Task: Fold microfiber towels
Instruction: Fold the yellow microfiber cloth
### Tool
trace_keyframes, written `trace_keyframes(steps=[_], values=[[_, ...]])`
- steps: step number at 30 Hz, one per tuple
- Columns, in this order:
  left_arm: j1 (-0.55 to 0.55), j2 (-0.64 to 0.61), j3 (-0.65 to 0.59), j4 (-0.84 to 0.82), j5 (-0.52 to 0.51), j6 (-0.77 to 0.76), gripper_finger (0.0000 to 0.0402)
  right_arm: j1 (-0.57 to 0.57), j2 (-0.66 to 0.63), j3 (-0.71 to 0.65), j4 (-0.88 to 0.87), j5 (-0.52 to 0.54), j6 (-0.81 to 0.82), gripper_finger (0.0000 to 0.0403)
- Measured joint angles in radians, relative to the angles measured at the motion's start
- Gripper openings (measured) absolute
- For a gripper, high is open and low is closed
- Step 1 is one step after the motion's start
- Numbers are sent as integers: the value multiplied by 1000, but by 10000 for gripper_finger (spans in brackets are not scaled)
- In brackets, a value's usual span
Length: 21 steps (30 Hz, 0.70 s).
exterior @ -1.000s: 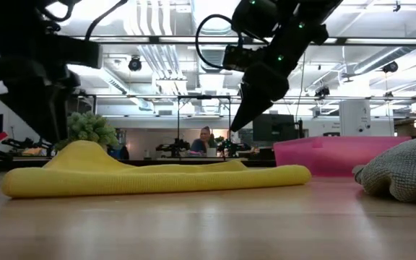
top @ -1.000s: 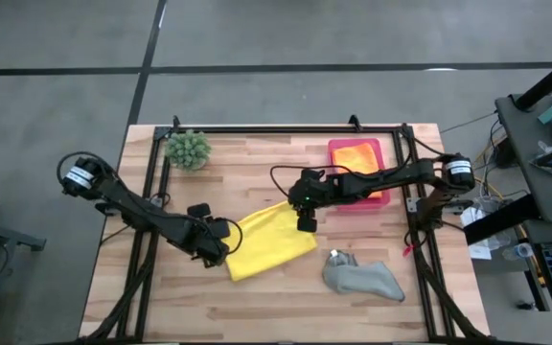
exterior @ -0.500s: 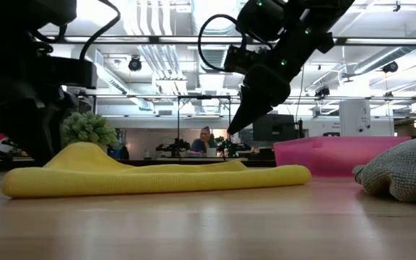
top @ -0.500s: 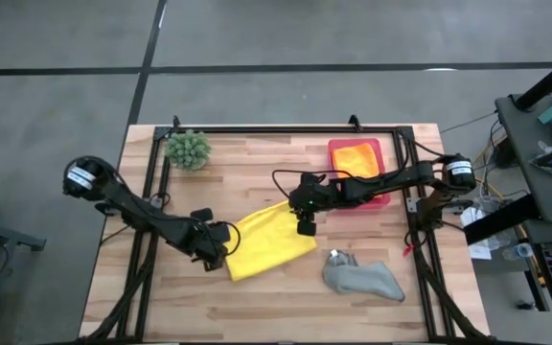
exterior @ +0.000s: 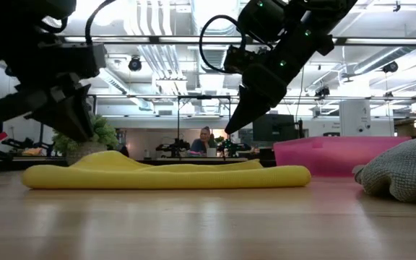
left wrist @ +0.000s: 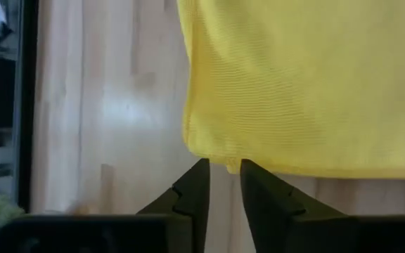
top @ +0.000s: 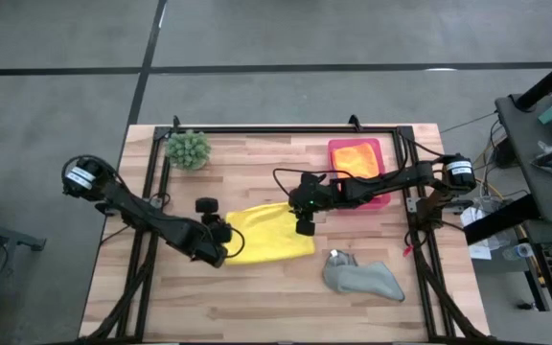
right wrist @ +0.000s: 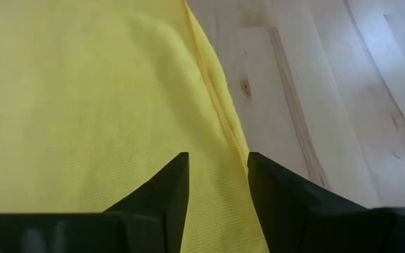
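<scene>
A yellow microfiber towel (top: 271,233) lies flat on the wooden table near its middle. My left gripper (top: 226,238) is at the towel's left edge, its fingers drawn close together just above it. My right gripper (top: 303,227) hangs open above the towel's right part. In the low view its fingers (exterior: 231,130) point down, clear of the cloth. A grey towel (top: 364,279) lies crumpled near the front right. An orange towel (top: 356,153) lies in the pink tray (top: 334,146) at the back right. My left gripper has none of the yellow towel between the free ends of its two fingers. The fingers slant down from the table's left side. The towel lies on the table, slack.
A spiky green plant (top: 188,149) stands at the back left. Black frame rails (top: 151,192) run along the table's left, right and far sides. Bare wood lies along the near edge, left of the grey towel.
My left gripper has rolled about its own line at the towel's left edge. The towel's left part has shifted. Its near-left corner has come toward the far side, so the cloth lies squarer to the table. The hump at its left end has sunk and moved right.
</scene>
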Motion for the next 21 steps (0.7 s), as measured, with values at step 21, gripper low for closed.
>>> trace_keyframes(steps=[21], values=[[20,8,-115,379,8,-324,56,19,115,-6,345,-94,-11,134]])
